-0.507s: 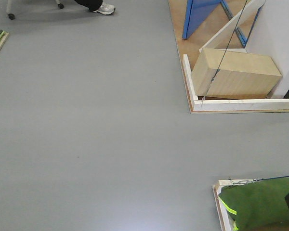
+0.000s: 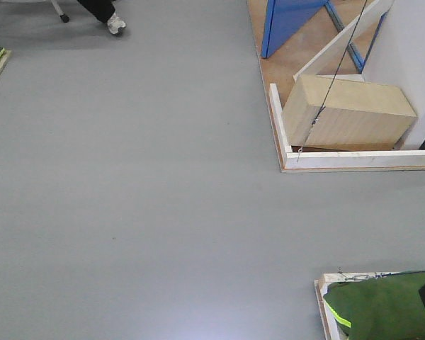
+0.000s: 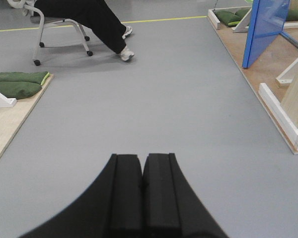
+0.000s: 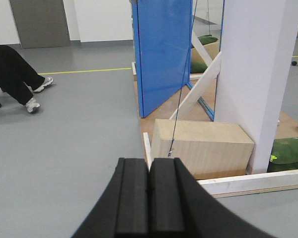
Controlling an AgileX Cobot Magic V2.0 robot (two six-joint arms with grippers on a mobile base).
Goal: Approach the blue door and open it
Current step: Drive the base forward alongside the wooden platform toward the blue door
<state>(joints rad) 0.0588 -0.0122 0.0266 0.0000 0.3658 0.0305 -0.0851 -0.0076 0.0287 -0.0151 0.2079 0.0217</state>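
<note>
The blue door (image 4: 161, 52) stands upright on a wooden platform ahead of me, a glossy blue panel seen from its lower part; no handle shows. It also shows at the top of the front view (image 2: 287, 21) and at the far right of the left wrist view (image 3: 264, 27). My left gripper (image 3: 142, 157) is shut and empty, low over the grey floor. My right gripper (image 4: 149, 161) is shut and empty, pointing towards the platform's corner. Both are well short of the door.
A light wooden box (image 2: 347, 110) sits on the platform inside a white low rim (image 2: 354, 159), beside a white pillar (image 4: 256, 74) with slanted white braces (image 4: 201, 84). A seated person's legs (image 3: 97, 22) and chair are far left. Green bags (image 2: 382, 304) lie bottom right.
The view has shifted: the platform, box and door sit about where they were or slightly lower in the front view, and the person's shoe has moved left. Both grippers stay shut.
</note>
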